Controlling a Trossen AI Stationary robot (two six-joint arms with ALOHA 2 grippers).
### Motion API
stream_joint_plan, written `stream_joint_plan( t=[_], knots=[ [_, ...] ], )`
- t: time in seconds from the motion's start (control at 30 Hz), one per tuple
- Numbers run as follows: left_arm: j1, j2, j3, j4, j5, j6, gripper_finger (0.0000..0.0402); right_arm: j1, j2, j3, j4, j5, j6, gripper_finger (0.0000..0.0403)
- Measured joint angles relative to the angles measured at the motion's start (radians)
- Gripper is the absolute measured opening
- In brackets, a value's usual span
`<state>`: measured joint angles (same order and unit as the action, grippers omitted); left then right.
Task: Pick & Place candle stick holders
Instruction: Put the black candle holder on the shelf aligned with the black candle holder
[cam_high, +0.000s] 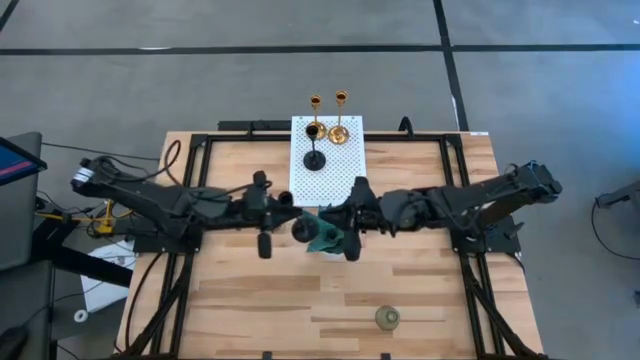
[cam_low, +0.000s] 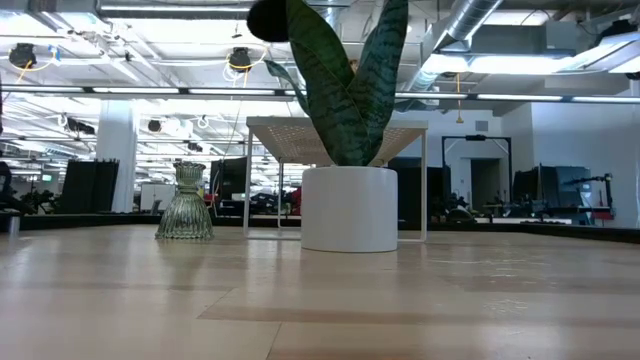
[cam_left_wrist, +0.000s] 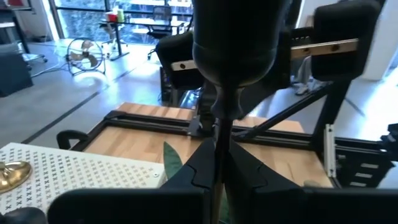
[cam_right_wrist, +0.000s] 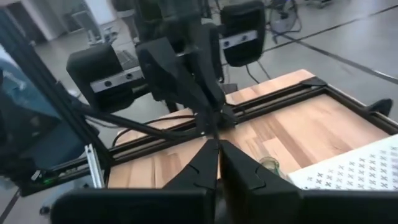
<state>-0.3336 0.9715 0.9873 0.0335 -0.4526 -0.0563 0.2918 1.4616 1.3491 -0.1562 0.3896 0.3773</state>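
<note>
White pot holds a plant (left claw grips black holder).

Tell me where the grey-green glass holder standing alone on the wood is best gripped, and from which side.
Grip the glass holder at its narrow neck, between the top cup and the wide ribbed skirt, probably coming down from above. It stands upright and alone on the table, so nothing blocks the fingers; the flared skirt looks too sloped to hold well.

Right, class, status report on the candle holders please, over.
Left gripper shut on black candle holder, above potted plant. Right gripper facing it, close. Glass holder stands apart.
</note>
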Motion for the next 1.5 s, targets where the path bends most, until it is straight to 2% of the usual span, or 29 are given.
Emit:
stream_joint_plan(
  t=[0.13, 0.43, 0.53, 0.67, 0.83, 0.97, 1.07, 1.2, 1.23, 1.5],
  knots=[
    [0.020, 0.045, 0.032, 0.000, 0.007, 0.000, 0.0012, -0.015, 0.000, 0.000, -0.001, -0.047, -0.042, 0.0053],
    [0.032, 0.113, 0.121, 0.014, 0.017, 0.052, 0.0012, -0.036, 0.000, 0.000, -0.048, -0.049, -0.047, 0.0167],
    [0.032, 0.127, 0.151, 0.021, 0.017, 0.063, 0.0012, -0.043, 0.000, 0.000, -0.071, -0.053, -0.047, 0.0191],
    [0.032, 0.152, 0.173, 0.059, 0.016, 0.078, 0.0013, -0.049, 0.000, 0.000, -0.070, -0.053, -0.047, 0.0200],
    [0.041, 0.202, 0.201, 0.111, 0.050, 0.085, 0.0013, -0.062, 0.000, 0.000, -0.068, -0.083, -0.047, 0.0183],
    [0.050, 0.236, 0.217, 0.105, 0.057, 0.086, 0.0013, -0.067, 0.000, 0.001, -0.068, -0.083, -0.047, 0.0152],
    [0.056, 0.236, 0.224, 0.113, 0.056, 0.087, 0.0013, -0.067, 0.000, 0.001, -0.071, -0.082, -0.047, 0.0107],
    [0.056, 0.228, 0.223, 0.113, 0.052, 0.099, 0.0013, -0.066, 0.000, 0.002, -0.083, -0.083, -0.063, 0.0024],
    [0.056, 0.225, 0.223, 0.115, 0.055, 0.098, 0.0013, -0.066, 0.000, 0.003, -0.085, -0.082, -0.083, 0.0016],
    [0.057, 0.213, 0.223, 0.123, 0.037, 0.135, 0.0047, -0.063, -0.001, 0.002, -0.036, -0.035, -0.160, 0.0005]
  ],
)
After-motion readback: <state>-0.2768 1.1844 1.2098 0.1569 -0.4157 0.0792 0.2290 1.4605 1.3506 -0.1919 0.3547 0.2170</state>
